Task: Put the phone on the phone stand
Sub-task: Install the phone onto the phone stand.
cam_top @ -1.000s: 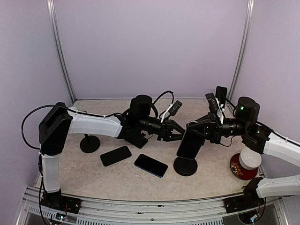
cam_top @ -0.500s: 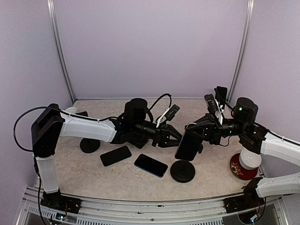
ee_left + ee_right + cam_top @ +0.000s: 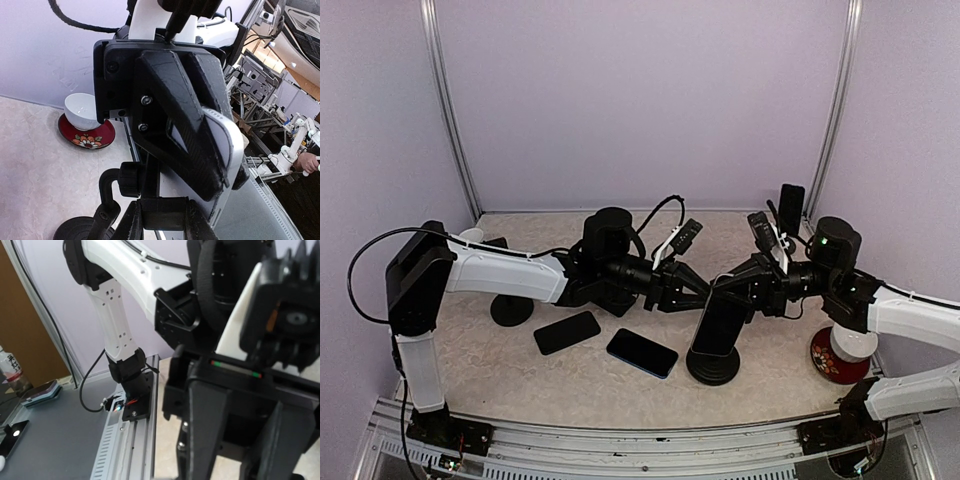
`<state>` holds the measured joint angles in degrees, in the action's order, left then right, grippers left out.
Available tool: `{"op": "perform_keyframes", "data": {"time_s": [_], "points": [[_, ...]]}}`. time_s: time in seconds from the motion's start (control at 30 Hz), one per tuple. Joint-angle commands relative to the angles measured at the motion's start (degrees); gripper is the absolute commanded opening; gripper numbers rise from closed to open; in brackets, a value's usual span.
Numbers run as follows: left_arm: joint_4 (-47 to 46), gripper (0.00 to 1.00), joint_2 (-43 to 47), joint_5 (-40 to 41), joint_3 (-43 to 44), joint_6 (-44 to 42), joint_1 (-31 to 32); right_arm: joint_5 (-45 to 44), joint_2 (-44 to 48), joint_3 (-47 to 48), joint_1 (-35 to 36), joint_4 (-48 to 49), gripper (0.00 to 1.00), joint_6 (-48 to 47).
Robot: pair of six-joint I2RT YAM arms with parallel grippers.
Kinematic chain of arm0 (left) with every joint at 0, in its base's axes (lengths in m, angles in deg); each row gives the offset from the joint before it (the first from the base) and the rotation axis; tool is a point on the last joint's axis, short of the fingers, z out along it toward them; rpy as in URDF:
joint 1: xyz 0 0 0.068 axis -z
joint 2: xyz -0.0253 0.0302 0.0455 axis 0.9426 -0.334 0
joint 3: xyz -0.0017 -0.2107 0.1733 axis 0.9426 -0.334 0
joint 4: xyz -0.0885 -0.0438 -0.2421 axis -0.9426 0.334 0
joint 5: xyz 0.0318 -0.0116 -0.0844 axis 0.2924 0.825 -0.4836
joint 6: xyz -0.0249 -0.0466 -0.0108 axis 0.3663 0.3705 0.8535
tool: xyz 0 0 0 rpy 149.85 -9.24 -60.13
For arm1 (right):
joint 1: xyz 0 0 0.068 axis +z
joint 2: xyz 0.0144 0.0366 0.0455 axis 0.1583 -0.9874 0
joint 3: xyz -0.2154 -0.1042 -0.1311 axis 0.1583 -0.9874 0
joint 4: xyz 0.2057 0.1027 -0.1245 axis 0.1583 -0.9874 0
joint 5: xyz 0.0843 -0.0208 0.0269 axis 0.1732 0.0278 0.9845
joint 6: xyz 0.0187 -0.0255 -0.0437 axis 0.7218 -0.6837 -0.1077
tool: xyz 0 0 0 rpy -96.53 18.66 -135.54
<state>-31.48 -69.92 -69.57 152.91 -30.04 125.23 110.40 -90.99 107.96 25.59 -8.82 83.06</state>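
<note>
From above, the right gripper (image 3: pixel 736 297) is clamped on the phone (image 3: pixel 718 326), holding it upright just over the phone stand (image 3: pixel 712 367). The left gripper (image 3: pixel 699 297) is close beside it. In the left wrist view, its fingers (image 3: pixel 131 223) pinch the stand's bracket. In the right wrist view, the phone is hidden.

The beige table (image 3: pixel 520 375) has a phone (image 3: pixel 566 332) lying flat near its middle and a second phone (image 3: pixel 642 352) flat just right of it, close but not touching. Further right the round black base of a stand (image 3: pixel 712 366) rests on the table. A second stand (image 3: pixel 511 308) sits to the left. By the right edge is a red plate (image 3: pixel 820 362) bearing a white bowl (image 3: pixel 850 340).
</note>
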Motion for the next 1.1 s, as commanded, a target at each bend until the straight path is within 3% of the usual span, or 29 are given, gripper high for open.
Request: {"op": "perform_keyframes", "data": {"time_s": [0.0,0.4,1.07], "points": [[-4.89,0.00,4.30,-1.86,0.55,-0.44,0.46,-1.49,1.61,-0.18,-0.33,0.86,0.00,-1.27],[0.61,0.00,7.13,1.29,-0.76,-3.99,0.45,-7.80,3.81,0.46,-0.42,-7.76,0.00,-5.55],[2.72,0.00,10.48,2.36,-3.41,-5.89,-0.31,-8.63,2.45,0.78,-1.55,-9.55,0.00,-5.89]]}}
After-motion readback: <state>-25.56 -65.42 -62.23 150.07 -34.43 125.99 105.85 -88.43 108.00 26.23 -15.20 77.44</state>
